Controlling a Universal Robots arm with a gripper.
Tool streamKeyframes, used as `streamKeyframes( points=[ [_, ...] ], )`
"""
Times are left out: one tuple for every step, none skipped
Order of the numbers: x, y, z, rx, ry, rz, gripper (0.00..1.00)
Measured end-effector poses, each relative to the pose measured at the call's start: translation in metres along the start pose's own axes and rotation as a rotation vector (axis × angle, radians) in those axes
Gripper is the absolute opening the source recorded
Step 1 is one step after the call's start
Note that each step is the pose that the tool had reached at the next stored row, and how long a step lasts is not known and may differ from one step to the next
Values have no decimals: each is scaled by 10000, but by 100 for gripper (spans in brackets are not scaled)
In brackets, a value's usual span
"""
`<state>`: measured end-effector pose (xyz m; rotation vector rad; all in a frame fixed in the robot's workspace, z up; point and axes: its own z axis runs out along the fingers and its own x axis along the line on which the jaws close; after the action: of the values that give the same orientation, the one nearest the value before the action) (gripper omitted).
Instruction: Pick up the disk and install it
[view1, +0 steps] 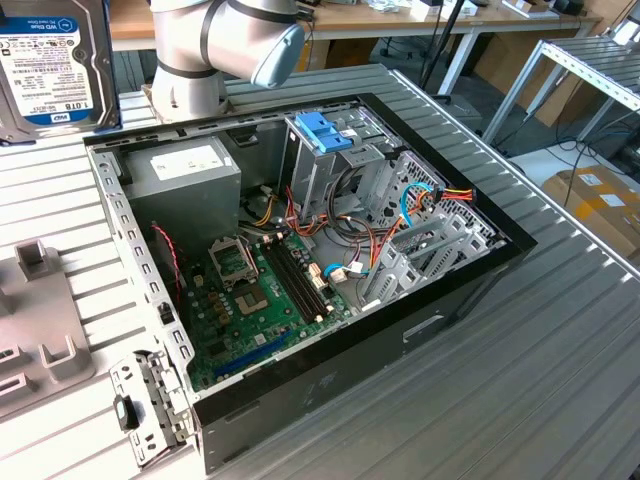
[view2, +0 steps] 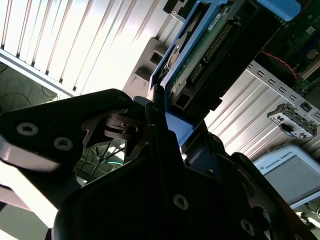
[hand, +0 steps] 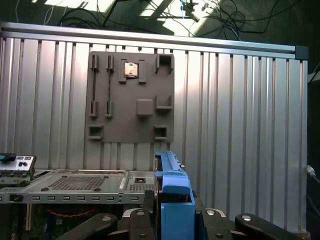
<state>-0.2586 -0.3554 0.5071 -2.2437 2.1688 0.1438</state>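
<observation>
The gripper pinches the disk by its bright blue carrier. In the first wrist view its black fingers press against both sides of the blue end tab, and the disk stands edge-on. In the second wrist view the gripper clamps that same blue end. The disk shows its green circuit-board face and connector row, framed by the blue plastic. In the exterior view the disk sits in the upper left corner, label side out and cut off by the frame edge. There it is apart from the open computer case, which fills the centre on the ribbed aluminium table. Inside the case, the green motherboard lies at lower centre and the grey power supply sits above it. A light-blue bracket tops the metal drive cage at upper centre. The robot arm rises at the top edge behind the case. A grey fixture plate lies flat on the table beyond the disk in the first wrist view, holding a small square part. The same fixture plate shows at the lower left of the exterior view.
</observation>
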Motion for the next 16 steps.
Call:
streamKeyframes(
  points=[
    [0,-10,0,0,0,0,37],
    [1,-19,0,0,0,0,37],
    [1,-25,0,0,-1,0,37],
    [1,-31,0,0,-1,0,37],
    [1,-37,0,-1,0,0,37],
    [2,-44,0,-1,0,0,37],
    [2,-60,0,-1,0,0,37],
    [3,-75,0,-1,-1,0,37],
    [3,-86,0,-2,0,0,37],
    [3,-93,0,-2,0,0,37],
    [3,-99,0,-3,0,0,37],
    [4,-110,0,-3,0,1,37],
    [4,-117,0,-3,-1,1,37],
    [4,-123,0,-3,0,0,37],
    [5,-130,0,-3,0,0,37],
    [5,-136,-1,-4,0,0,37]
  ],
)
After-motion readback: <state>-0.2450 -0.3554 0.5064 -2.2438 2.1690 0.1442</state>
